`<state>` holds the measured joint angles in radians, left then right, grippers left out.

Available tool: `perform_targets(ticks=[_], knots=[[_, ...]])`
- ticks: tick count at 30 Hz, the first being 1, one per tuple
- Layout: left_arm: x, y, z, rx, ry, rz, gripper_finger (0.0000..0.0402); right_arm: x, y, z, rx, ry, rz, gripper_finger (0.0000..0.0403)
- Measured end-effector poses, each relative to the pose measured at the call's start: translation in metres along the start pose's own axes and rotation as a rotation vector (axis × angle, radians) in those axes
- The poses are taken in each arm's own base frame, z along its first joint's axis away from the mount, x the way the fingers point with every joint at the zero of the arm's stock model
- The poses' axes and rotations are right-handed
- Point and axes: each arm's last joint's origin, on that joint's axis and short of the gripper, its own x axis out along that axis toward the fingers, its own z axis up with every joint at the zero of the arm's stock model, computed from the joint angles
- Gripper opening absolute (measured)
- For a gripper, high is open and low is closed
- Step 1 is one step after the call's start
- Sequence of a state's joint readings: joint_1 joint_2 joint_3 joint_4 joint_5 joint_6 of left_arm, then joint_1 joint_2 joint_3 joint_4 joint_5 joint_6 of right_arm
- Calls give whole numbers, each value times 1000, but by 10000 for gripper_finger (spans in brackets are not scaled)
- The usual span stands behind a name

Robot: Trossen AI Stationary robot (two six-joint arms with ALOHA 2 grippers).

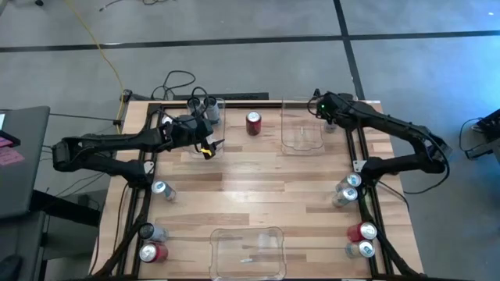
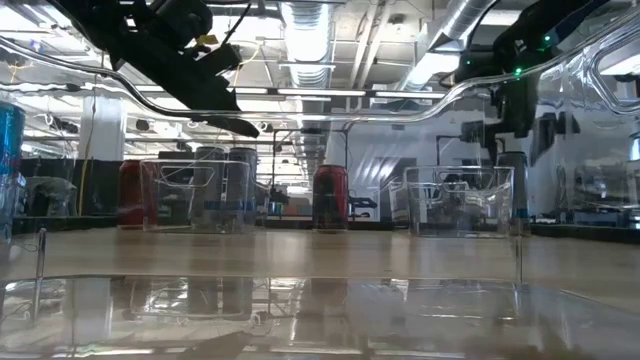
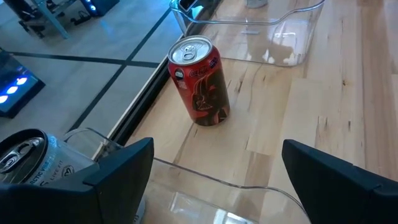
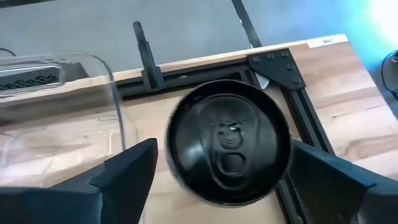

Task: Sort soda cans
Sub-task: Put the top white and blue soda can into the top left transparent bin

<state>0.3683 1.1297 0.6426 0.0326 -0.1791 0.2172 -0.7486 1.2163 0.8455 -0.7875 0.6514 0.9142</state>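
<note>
A dark can [image 4: 229, 142] stands at the table's [image 1: 258, 187] far right corner, beside a bin [image 1: 301, 133]. The right gripper [image 4: 217, 174] hovers above, fingers spread, probably to grab it. The left gripper [image 3: 211, 180], also spread, faces a red can [image 3: 200, 81].

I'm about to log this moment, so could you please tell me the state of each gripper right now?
Left gripper: open, empty, above the clear bin near the red can.
Right gripper: open, straddling a dark can, not clamped.
</note>
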Motion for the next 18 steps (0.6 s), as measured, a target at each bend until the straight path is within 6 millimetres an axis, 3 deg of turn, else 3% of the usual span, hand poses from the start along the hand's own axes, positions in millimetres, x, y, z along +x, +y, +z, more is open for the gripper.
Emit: perform_targets(ticks=[13, 18], knots=[[0, 1, 2, 6, -12, 31, 350, -5, 5, -3, -56, 6, 47, 226], [0, 1, 0, -37, 7, 56, 350, -26, 3, -3, -130, 14, 114, 222]])
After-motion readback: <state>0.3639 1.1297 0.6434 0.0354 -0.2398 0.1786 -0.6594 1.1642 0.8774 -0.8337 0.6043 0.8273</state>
